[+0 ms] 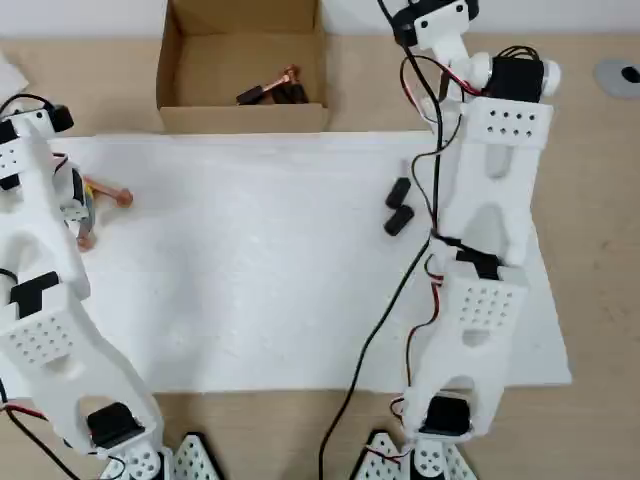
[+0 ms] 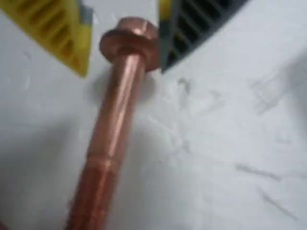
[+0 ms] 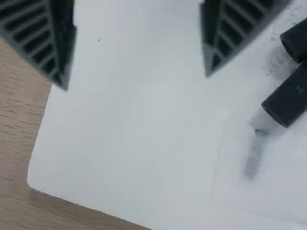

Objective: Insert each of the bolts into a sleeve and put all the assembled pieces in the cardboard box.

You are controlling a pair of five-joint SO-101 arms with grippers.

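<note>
A copper bolt (image 2: 117, 124) lies on the white foam mat (image 2: 225, 143). Its flanged head sits between the fingers of my left gripper (image 2: 122, 69), which is open; the grey finger (image 2: 192, 24) touches the head and a thin gap remains at the yellow finger (image 2: 57, 28). From above, two bolts (image 1: 110, 193) (image 1: 85, 240) lie at the mat's left edge beside the left arm (image 1: 40, 200). Two black sleeves (image 1: 398, 190) (image 1: 399, 220) lie right of centre. My right gripper (image 3: 135, 79) hangs open over bare mat, the sleeves (image 3: 288, 100) off to one side.
The cardboard box (image 1: 180, 70) stands behind the mat and holds assembled bolt-and-sleeve pieces (image 1: 272, 90). The right arm (image 1: 490, 200) stretches over the mat's right side, cables trailing. The mat's edge and the wooden table (image 3: 19, 120) are close to the right gripper.
</note>
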